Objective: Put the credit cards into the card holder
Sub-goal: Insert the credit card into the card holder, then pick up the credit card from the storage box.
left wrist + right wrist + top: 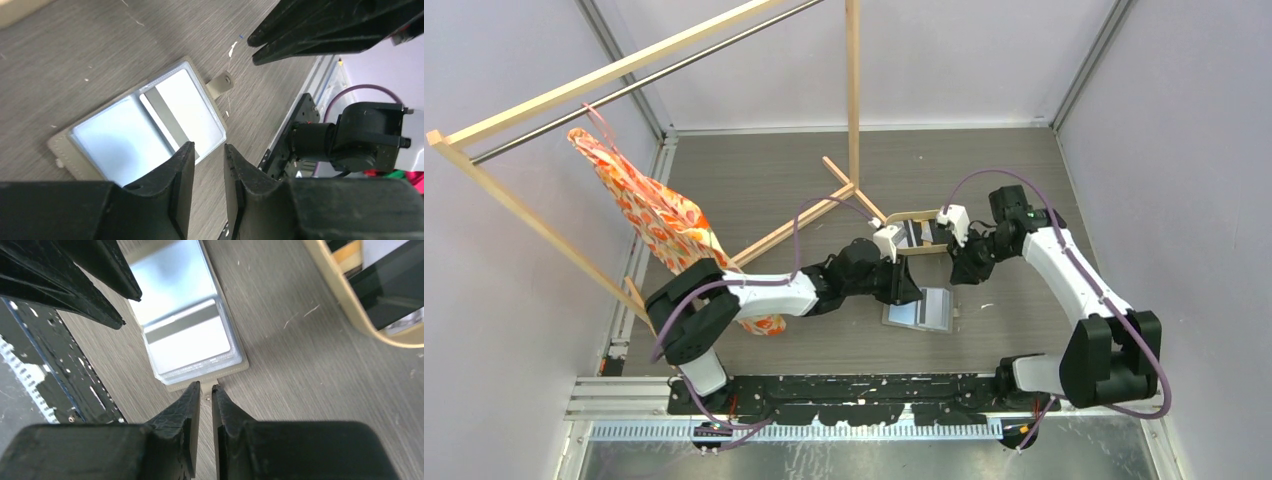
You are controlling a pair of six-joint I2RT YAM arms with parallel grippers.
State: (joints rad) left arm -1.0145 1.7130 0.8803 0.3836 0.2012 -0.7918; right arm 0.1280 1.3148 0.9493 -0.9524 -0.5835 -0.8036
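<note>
While both tools crowd over the open card holder (921, 310), your main hazard is a clash. The left tool (209, 148) hangs above the holder's far edge with a narrow gap and nothing between its fingers. The right tool (206, 389) sits over the snap tab (220, 85), pinched down to a slit with nothing visibly held. The holder lies flat and loose on the surface (100, 45), near the wooden tray (345, 305) on the arms' side, so a downward touch that lands off-centre would likely skate it sideways or fold a flap over. What looks like a pale card with a grey stripe (192, 342) rests across the inside, but glare hides whether it is tucked under a slot or merely lying on top. If it is loose, a brushing fingertip could drag it out. More credit cards (395, 290) wait in the tray, apart from the holder. They are thin and lie flat, so a grab there may slip off or lift two together. Move one arm clear before you bring the other down.
</note>
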